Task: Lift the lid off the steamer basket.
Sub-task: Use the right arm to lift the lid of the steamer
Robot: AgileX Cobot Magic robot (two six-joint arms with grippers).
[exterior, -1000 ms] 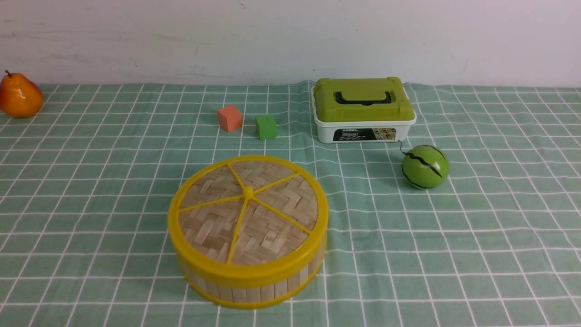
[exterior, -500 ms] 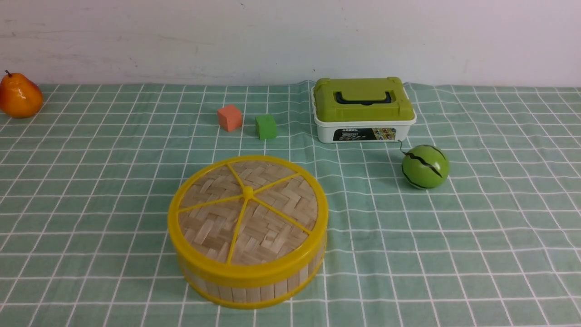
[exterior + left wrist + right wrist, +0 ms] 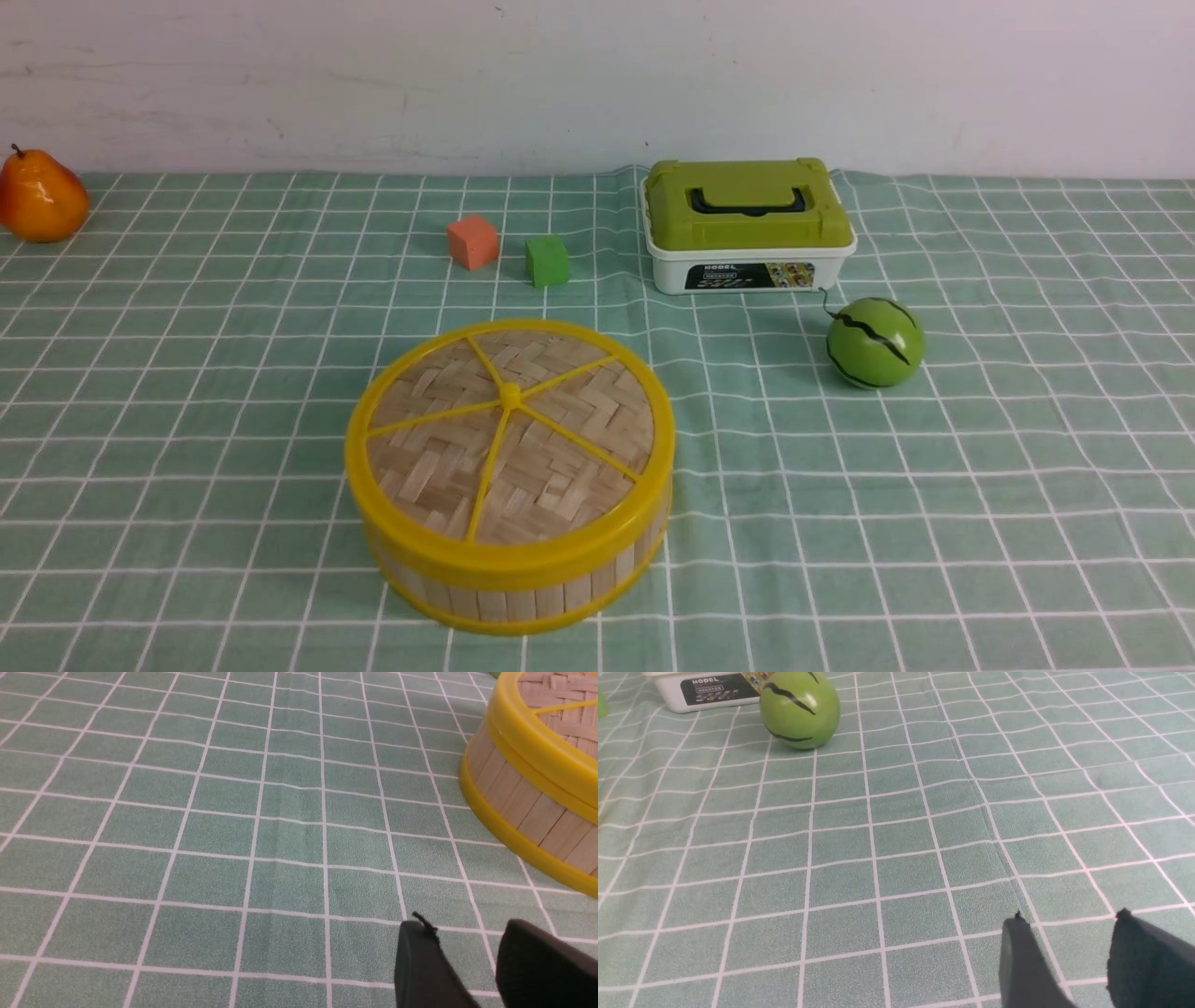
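Observation:
The lid [image 3: 509,439], a woven tan bamboo disc with a yellow rim and spokes, sits flat on the steamer basket [image 3: 523,597] near the table's front centre. Neither arm shows in the front view. In the left wrist view my left gripper [image 3: 467,926] is open over bare cloth with nothing between its fingers. The steamer basket's slatted wall [image 3: 523,807] and the lid's yellow rim [image 3: 537,751] lie a short way ahead of it and to one side. My right gripper [image 3: 1070,918] is also open and empty above the cloth, and the basket is out of its view.
A white box with an olive-green lid [image 3: 750,224] stands at the back right, with a green striped ball [image 3: 875,343] in front of it. An orange cube [image 3: 471,242] and a green cube [image 3: 547,260] sit behind the basket. A pear [image 3: 39,198] is far left.

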